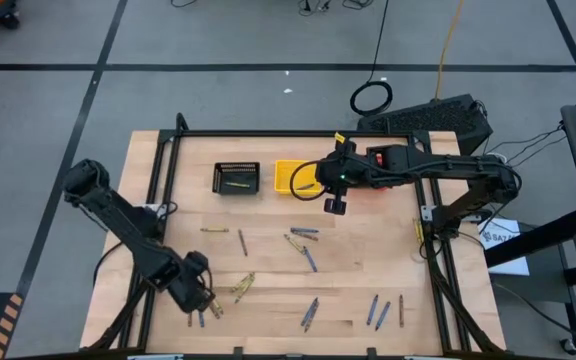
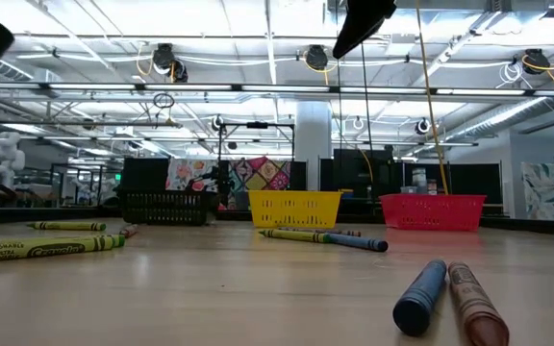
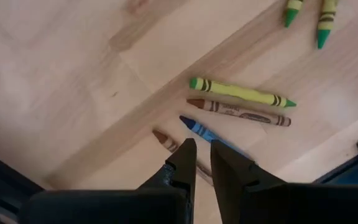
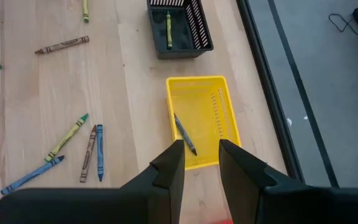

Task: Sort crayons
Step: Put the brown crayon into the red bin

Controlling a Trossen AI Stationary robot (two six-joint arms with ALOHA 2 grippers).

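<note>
- Right claw: above the yellow basket, fingers apart, holding nothing.
- Yellow basket: one blue crayon lies inside; beside it the black basket holds one olive-yellow crayon.
- Left claw: low over the tabletop, fingers slightly apart and empty, just above a blue crayon and a brownish-red crayon.
- Remaining crayons: scattered across the tabletop, well apart from the yellow basket.
</note>
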